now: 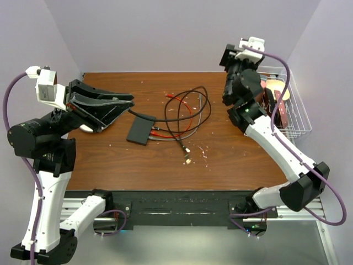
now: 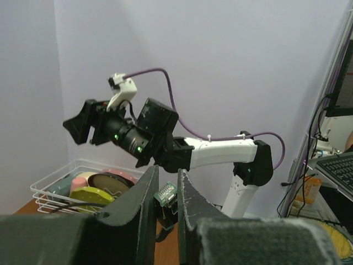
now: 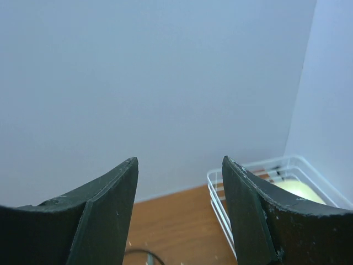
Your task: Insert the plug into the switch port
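Plug (image 2: 165,194) is pinched in the nearly closed left gripper (image 2: 167,172), held aloft at 10 o'clock of the black box (image 1: 139,131). The switch port (image 1: 149,133), on the box's 3 o'clock edge, is not yet reached. The right gripper (image 3: 179,165) gapes empty at 2 o'clock. Alignment and insertion remain.

**A robotics lab test bench**

A brown table (image 1: 110,160) is the centre of the setup. Plain lilac walls (image 1: 182,33) close it in on its left, far and right sides, like a test cell. A left arm (image 1: 41,182) and a right arm (image 1: 276,149) are bolted to a metal rail (image 1: 182,207) along the table's near edge. On the table lie a switch (image 1: 139,131) and loose cables (image 1: 190,107), and a wire basket (image 1: 298,124) sits at its right edge. Beyond the table's near right corner, a keyboard (image 2: 337,168) and a monitor (image 2: 345,83) stand among more wiring.
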Robot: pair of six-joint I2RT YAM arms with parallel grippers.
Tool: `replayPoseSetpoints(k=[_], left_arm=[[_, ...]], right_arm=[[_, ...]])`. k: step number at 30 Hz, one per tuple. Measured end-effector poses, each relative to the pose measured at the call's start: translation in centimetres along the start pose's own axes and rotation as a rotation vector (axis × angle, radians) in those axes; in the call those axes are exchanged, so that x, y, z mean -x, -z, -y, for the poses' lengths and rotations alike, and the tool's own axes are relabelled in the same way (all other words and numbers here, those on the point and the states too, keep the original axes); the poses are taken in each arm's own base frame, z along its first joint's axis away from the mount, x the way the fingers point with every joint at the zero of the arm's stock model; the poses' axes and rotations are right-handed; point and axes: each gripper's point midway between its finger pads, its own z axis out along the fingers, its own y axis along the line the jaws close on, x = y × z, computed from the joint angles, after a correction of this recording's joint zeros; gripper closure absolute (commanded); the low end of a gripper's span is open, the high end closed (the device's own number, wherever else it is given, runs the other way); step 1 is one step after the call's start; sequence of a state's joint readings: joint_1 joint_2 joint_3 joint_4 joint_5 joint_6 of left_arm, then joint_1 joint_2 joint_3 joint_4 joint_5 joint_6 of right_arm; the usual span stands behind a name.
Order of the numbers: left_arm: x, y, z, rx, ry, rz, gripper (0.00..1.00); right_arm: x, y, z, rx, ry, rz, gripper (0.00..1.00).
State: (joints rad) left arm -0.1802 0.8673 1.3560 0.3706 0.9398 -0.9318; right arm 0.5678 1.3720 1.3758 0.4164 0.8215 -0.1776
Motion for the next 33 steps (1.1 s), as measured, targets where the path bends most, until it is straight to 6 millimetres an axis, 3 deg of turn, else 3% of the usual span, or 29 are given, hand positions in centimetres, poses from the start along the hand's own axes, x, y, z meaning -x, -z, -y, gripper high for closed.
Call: replayPoseSetpoints(k=[6,10,18,22,25,33], left_arm=[[-1.1,0.5,-0.6,0.031,0.020,-0.018,1.00],[-2.8,0.8,-1.9,0.050,0.048,-0.036,1.00],[-10.8,2.3,-8.5,0.147,0.221,-0.127,1.00],[-16.1,3.9,-12.2,0.237,0.327,-0.167,1.00],[-18.5,4.7,-13.8,0.273,0.364,-0.172,1.00],[-19.5,4.8,-15.2,0.278,0.348,-0.144,1.00]], right_arm=[[5.2,-1.6,-1.4,0.086,-0.050,0.084,0.31],[6.0,-0.2,-4.7,0.312,-0.086,0.080,0.17],[-1.4,9.1,-12.1,0.916,-0.188,-0.134,0.12],[-5.8,13.6,-14.2,1.117,-0.282,-0.288,0.12],[-7.9,16.0,-15.8,1.232,-0.350,-0.382,0.13],[-10.3,22.3,-20.3,1.465,-0.444,-0.537,0.20]])
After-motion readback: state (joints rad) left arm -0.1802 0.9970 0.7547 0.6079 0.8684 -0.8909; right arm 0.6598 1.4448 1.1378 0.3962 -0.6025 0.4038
